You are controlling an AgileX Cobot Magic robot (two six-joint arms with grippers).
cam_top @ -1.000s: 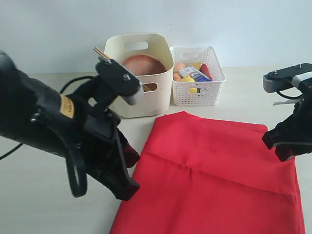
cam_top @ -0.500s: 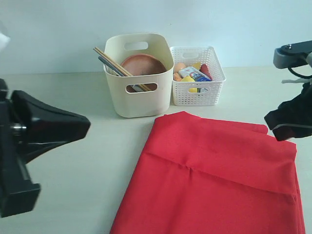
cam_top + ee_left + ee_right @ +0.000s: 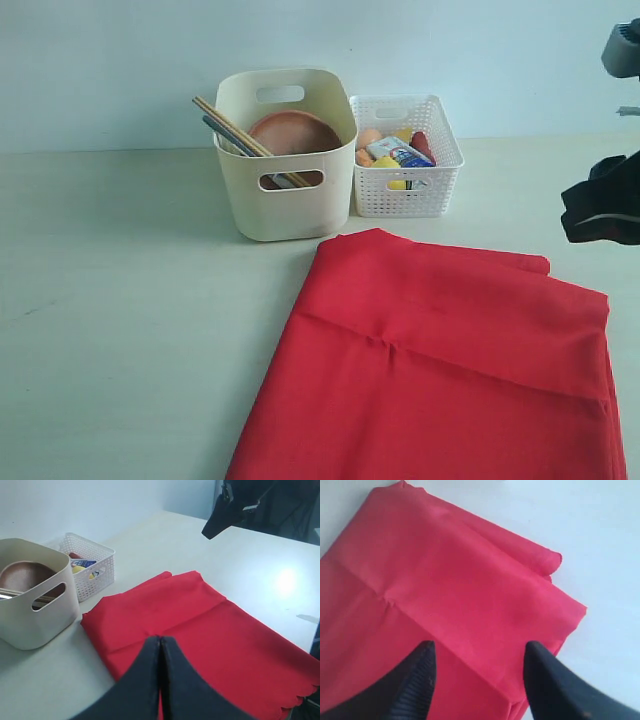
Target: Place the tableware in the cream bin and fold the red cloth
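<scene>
The red cloth (image 3: pixel 440 360) lies folded over on the table, also visible in the left wrist view (image 3: pixel 200 625) and the right wrist view (image 3: pixel 450 595). The cream bin (image 3: pixel 285 160) stands behind it and holds the brown wooden plate (image 3: pixel 292 132) and the chopsticks (image 3: pixel 232 125); the other tableware is hidden. My left gripper (image 3: pixel 160 641) is shut and empty, raised over the table to the left of the cloth, out of the exterior view. My right gripper (image 3: pixel 478 647) hangs open above the cloth's corner; only part of that arm (image 3: pixel 600 210) shows at the right edge.
A white lattice basket (image 3: pixel 405 165) with food items and a milk carton (image 3: pixel 400 152) stands right of the bin. Bare pale table (image 3: pixel 130 300) stretches to the left of the cloth.
My left arm has swung out of the exterior view to the left. The right arm has lifted.
</scene>
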